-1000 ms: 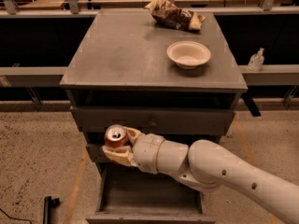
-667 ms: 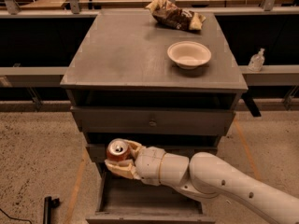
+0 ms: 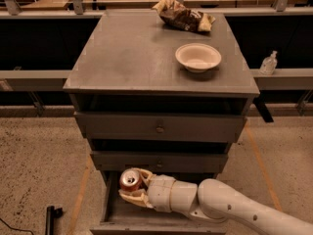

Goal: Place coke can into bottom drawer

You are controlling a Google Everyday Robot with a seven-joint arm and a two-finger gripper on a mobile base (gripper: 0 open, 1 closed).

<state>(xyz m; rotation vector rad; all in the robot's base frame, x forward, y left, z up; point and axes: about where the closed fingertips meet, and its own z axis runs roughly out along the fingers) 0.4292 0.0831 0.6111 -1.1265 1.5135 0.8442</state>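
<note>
The coke can (image 3: 129, 180), red with a silver top, is upright in my gripper (image 3: 133, 186), whose cream fingers (image 3: 142, 173) close around its sides. The gripper holds the can over the left part of the open bottom drawer (image 3: 115, 215), the lowest of three grey drawers, pulled out with its plain grey inside showing. My white arm reaches in from the lower right. The can's lower part is hidden by the fingers, so I cannot tell if it touches the drawer floor.
On the cabinet top (image 3: 127, 58) sit a white bowl (image 3: 198, 57) and a brown chip bag (image 3: 183, 17). Two knobbed drawers (image 3: 160, 128) above the bottom one stand slightly open. A clear bottle (image 3: 268, 63) stands on the right ledge. A black object (image 3: 51, 215) lies on the floor at left.
My gripper has moved down with the coke can, from in front of the middle drawer to inside the opening of the bottom drawer.
</note>
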